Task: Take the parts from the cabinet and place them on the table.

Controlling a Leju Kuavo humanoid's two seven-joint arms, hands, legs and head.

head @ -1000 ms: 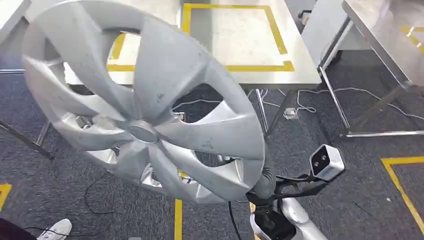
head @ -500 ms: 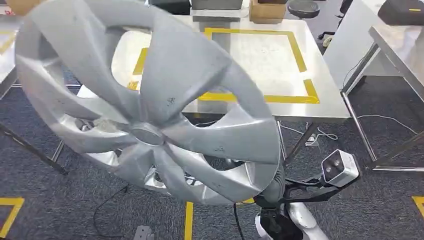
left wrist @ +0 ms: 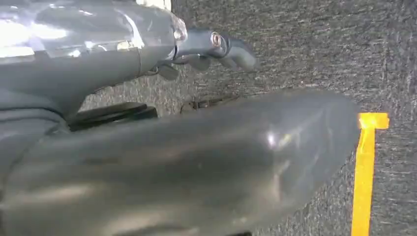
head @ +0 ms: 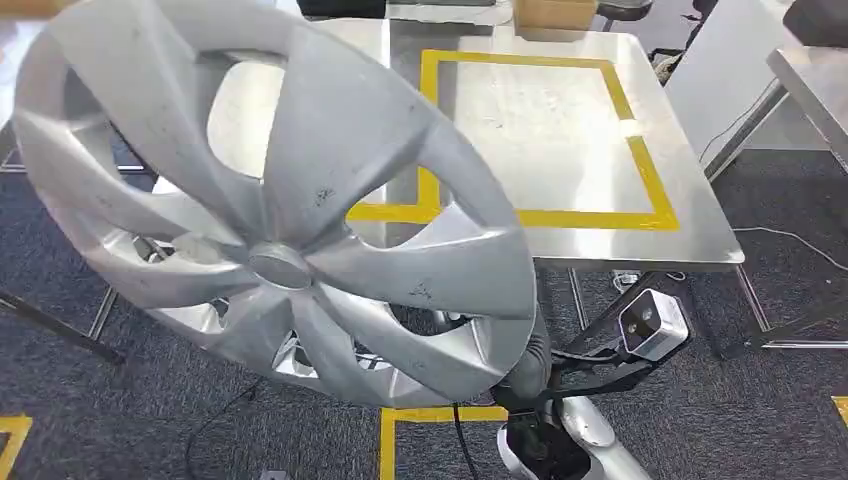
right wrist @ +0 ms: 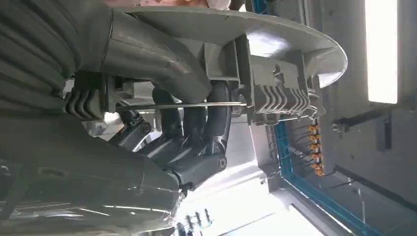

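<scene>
head: high, looking down | wrists: close behind hands | shared: hubcap (head: pixel 280 200)

So the wheel cover (head: pixel 275 200) is sitting up front on the left, blocking part of the table (head: pixel 560 130) behind it, while the right hand (right wrist: pixel 194 135) is gripping its lower edge.

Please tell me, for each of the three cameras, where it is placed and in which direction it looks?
Head view: high on the body, looking forward and down at the hubcap, the steel table and the right arm.
Left wrist view: behind the left hand, facing carpet and yellow tape.
Right wrist view: behind the right hand, gripping the hubcap's back.
Head and right wrist views share the hubcap.
</scene>
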